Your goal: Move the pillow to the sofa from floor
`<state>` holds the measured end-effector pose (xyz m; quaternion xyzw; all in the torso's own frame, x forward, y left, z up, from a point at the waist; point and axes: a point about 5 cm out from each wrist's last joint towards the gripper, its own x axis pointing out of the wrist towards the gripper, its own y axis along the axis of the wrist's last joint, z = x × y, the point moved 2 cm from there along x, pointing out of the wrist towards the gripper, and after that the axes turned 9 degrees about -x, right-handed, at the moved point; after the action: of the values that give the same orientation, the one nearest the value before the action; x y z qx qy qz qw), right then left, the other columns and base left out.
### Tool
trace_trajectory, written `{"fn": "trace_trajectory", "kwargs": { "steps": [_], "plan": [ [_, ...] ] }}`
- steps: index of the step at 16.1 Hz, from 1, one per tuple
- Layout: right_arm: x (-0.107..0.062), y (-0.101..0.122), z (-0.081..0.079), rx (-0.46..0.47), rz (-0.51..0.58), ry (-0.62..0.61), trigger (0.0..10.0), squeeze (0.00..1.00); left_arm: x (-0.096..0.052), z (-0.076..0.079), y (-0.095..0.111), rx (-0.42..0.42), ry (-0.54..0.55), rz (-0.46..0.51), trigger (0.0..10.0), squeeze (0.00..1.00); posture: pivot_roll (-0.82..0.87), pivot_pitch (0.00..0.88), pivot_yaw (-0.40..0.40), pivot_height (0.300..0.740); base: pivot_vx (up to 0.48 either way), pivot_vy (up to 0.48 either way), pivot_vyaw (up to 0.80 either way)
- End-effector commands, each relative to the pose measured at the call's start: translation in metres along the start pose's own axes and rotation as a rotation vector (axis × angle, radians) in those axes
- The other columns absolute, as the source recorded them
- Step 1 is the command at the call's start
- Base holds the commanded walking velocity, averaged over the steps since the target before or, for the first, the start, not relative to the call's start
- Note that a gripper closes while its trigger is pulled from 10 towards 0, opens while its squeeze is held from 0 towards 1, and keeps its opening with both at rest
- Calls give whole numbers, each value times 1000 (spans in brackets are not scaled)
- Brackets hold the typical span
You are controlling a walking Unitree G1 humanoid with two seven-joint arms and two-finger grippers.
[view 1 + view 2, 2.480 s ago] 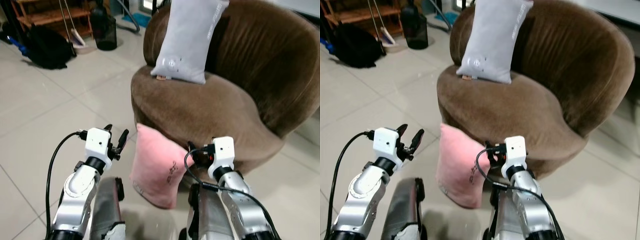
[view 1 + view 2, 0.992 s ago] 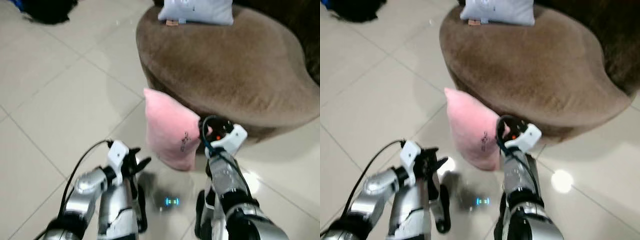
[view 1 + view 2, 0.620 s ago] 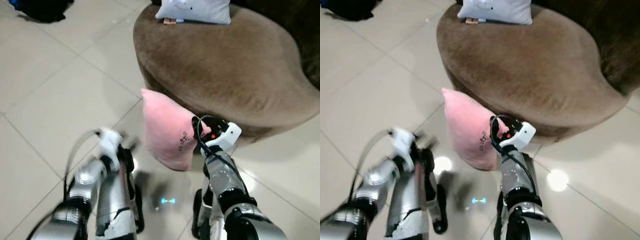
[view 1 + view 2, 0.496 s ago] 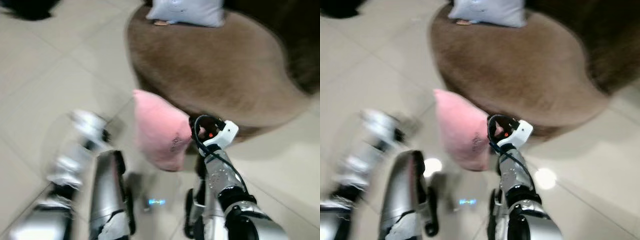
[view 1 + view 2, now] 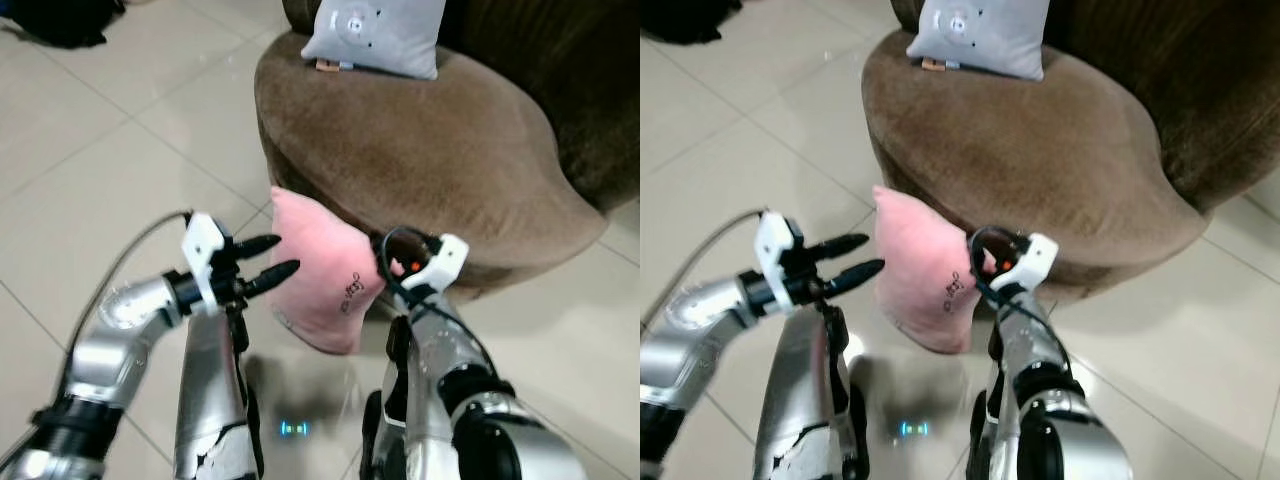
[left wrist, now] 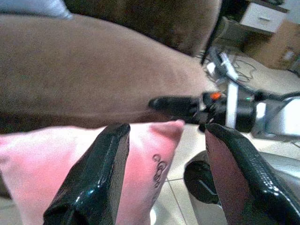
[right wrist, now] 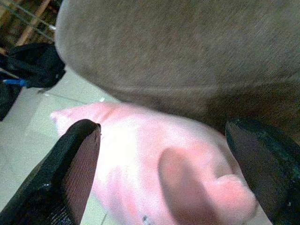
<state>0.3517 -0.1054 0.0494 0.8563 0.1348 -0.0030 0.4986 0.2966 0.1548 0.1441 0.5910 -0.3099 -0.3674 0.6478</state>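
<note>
Home living room: brown sofa, tiled floor (scatter cushion too)

Pillow on the floor against the sofa front, left tool just left of it, right tool at its right edge, second pillow on the seat behind

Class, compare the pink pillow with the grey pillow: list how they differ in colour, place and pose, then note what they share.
The pink pillow is pink; the grey pillow is pale grey. The pink pillow stands on the tiled floor against the brown sofa; the grey pillow sits up on its seat. The left gripper and right gripper flank only the pink one. Both stand on edge, leaning.
</note>
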Motion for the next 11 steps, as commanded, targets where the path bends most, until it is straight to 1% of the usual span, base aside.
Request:
{"fn": "trace_trajectory", "kwargs": {
  "steps": [1,2,3,4,5,8,9,10,11],
  "plan": [
    [-4,-13,-1,3,-48,8,10000,0,-2,1,-2,-35,-18,-20,10000,0,245,209,-62,490,0,0,0],
    [-4,-17,-3,0,-62,10,10000,0,-5,-3,1,-41,-16,-31,10000,0,250,213,-60,490,0,0,0],
    [-4,-18,-4,-3,-69,10,10000,0,-6,-4,2,-42,-18,-39,10000,0,250,213,-60,490,0,0,0],
    [-4,-23,-5,-7,-87,0,10000,0,-7,-10,4,-61,-22,-52,10000,0,255,220,-56,490,0,0,0],
    [-5,-24,-5,-7,-92,-3,10000,0,-8,-11,5,-67,-19,-60,10000,0,255,220,-56,490,0,0,0],
    [-5,-30,-11,2,-106,1,10000,0,-3,-20,3,-85,-11,-88,10000,0,263,231,-43,490,0,0,0],
    [-5,-30,-8,-24,-97,-39,10000,0,-1,-21,2,-83,-7,-88,10000,0,265,234,-40,490,0,0,0],
    [-6,-30,-4,-30,-91,-72,10000,0,0,-21,2,-83,-8,-87,10000,0,270,239,-36,490,0,0,0],
    [-8,-25,9,-2,-58,-189,10000,0,2,-19,4,-93,-15,-80,10000,0,281,250,-29,490,0,0,0]
  ]
}}
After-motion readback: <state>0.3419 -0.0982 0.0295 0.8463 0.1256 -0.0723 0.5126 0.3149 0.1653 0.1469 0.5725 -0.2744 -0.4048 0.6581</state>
